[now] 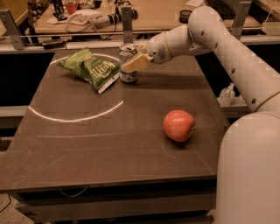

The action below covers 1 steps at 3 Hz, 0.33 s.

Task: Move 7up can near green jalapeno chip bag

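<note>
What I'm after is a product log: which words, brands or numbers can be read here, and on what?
Nothing can be read with certainty.
Wrinkly bright green foil jalapeno chip bag: white lettering, too blurred to read.
Small white-and-green aluminium 7up can: no legible mark; the gripper, near the table's far edge, is closed on it and hides much of it.
Round red apple: no text.

Shows a dark brown table (87, 153) marked with a pale curved line (74, 118) across its left half, and a red apple (179, 125) resting on the right part, well apart from that line. Beyond the far edge, takes in a light wooden bench (166, 15) cluttered with small items, a red cup (71, 7) among them, plus something white and crumpled (226, 94) just off the table's right side.
</note>
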Tool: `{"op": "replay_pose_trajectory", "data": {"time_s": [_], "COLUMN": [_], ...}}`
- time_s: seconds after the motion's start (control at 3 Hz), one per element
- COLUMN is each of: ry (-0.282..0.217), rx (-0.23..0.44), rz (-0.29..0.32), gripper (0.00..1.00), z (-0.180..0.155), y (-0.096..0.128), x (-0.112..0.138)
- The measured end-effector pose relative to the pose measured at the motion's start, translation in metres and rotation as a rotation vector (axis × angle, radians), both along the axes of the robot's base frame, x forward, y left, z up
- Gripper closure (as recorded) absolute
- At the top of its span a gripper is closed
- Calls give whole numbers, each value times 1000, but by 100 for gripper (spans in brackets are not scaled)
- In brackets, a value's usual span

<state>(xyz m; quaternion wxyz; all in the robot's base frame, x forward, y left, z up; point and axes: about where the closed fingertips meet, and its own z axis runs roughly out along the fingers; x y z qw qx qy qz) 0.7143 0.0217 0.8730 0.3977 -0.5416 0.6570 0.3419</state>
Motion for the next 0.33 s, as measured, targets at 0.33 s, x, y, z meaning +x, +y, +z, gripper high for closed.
{"op": "replay_pose_trajectory", "data": {"time_s": [0.33], "ry": [3], "rx": [0], "rz": [5], "gripper": [81], "z": [-2], "y": [3], "x": [0]}}
